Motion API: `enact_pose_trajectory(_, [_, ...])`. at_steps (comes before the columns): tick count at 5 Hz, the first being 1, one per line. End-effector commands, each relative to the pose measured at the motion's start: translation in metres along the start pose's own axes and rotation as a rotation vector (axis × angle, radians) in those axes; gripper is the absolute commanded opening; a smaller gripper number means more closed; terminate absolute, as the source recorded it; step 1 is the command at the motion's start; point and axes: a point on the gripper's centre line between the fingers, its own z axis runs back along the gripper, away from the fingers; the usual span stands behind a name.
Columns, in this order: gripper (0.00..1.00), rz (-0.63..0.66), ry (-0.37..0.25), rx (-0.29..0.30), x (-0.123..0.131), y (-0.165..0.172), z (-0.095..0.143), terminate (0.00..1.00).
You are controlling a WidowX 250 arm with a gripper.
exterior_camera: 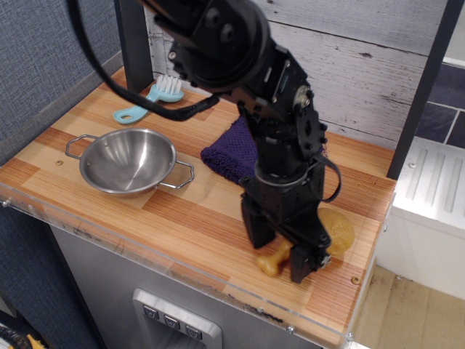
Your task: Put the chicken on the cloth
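Note:
The chicken [338, 230] is a golden-tan toy drumstick lying at the front right of the wooden counter, its bone end [272, 262] pointing front-left. My gripper [280, 254] is low over it, open, with one finger on each side of the narrow bone part. The fingers [301, 263] are close to the counter; I cannot tell whether they touch the chicken. The arm hides the middle of the drumstick. The cloth [231, 151], a dark purple towel, lies behind the gripper toward the back wall, partly hidden by the arm.
A steel bowl [128, 161] with two handles stands at the left. A teal brush [149, 102] lies at the back left by a dark post [135, 45]. The counter's front edge has a clear acrylic lip [182, 270]. The right edge drops off beside the chicken.

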Motion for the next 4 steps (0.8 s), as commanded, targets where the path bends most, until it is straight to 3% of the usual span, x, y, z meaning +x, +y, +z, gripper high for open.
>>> enact_pose_trajectory(1, [0.00, -0.038, 0.037, -0.005, -0.005, -0.007, -0.018, 0.00])
enact_pose_trajectory(2, [0.00, -0.062, 0.036, -0.004, -0.003, -0.015, -0.016, 0.00])
enact_pose_trajectory(3, [0.00, -0.104, -0.008, -0.021, 0.007, -0.019, 0.008, 0.00])
enact_pose_trajectory(4, [0.00, -0.107, -0.127, -0.039, 0.028, -0.014, 0.049, 0.00])
